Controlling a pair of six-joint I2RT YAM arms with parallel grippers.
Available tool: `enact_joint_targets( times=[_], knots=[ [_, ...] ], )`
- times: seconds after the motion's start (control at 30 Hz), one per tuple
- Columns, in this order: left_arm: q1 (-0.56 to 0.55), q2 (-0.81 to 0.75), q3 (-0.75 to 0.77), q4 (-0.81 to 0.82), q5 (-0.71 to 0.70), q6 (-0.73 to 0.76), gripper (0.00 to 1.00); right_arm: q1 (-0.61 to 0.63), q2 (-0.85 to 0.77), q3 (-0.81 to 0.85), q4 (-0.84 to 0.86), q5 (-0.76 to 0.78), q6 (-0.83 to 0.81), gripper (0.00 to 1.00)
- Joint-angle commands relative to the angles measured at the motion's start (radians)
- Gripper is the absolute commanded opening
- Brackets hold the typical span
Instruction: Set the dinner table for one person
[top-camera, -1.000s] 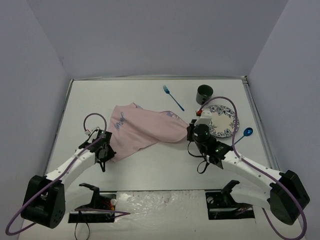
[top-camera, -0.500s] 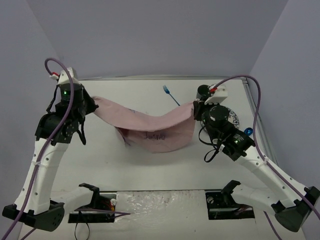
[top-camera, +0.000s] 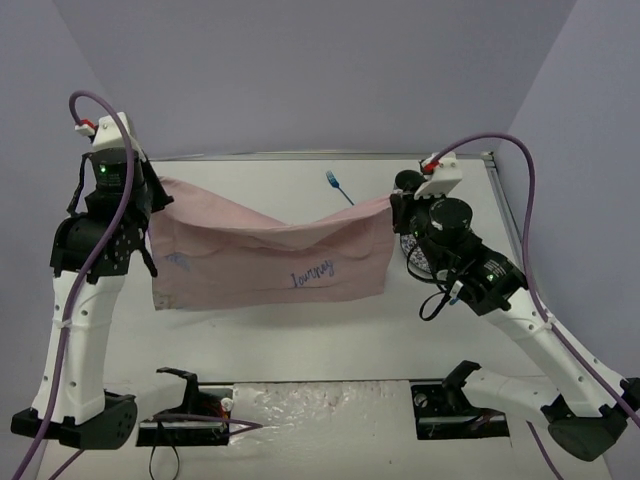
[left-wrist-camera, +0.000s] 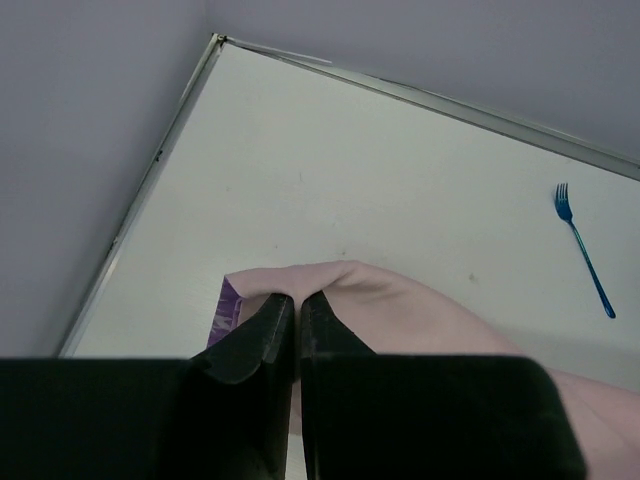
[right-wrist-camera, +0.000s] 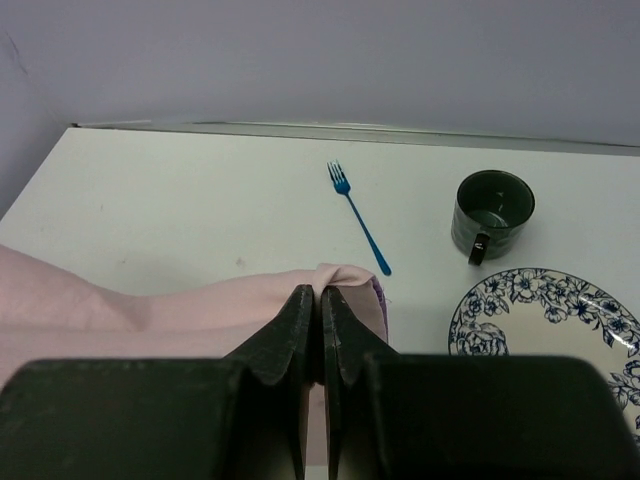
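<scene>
Two grips | left tool (left-wrist-camera: 295, 303), right tool (right-wrist-camera: 322, 295) clenched on soft pink cloth (top-camera: 270, 258) | sagging

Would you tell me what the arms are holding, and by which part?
The pink embroidered cloth, hanging between them: the left fingers pinch one upper corner, the right fingers the other.

The right wrist view's edge crops the plate (right-wrist-camera: 530, 300), and from above the right arm (top-camera: 490, 285) mostly hides it.

Right claw (right-wrist-camera: 321, 293) pinching pink cloth (right-wrist-camera: 180, 305), fork (right-wrist-camera: 358, 222) beyond
</scene>
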Motion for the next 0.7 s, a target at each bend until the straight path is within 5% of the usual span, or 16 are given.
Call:
enact_joint_targets(
  times=[0.0,0.37,0.47,0.67],
  knots=[
    [0.06,0.153,0.092,0.172,0.146,0.088,0.0,-0.002,0.075,0.101,0.062,0.072,-0.066,0.0],
    [0.115,0.485,0.603,0.248,0.556,0.143,0.0,0.002,-0.005,0.189,0.172,0.066,-0.184,0.0],
    [0.147,0.466,0.567,0.328,0.68,0.135,0.0,0.002,-0.065,0.172,0.191,-0.019,-0.184,0.0],
    [0.225,0.288,0.182,0.559,0.689,0.165,0.0,0.001,-0.106,0.034,0.134,-0.269,-0.118,0.0]
  ],
)
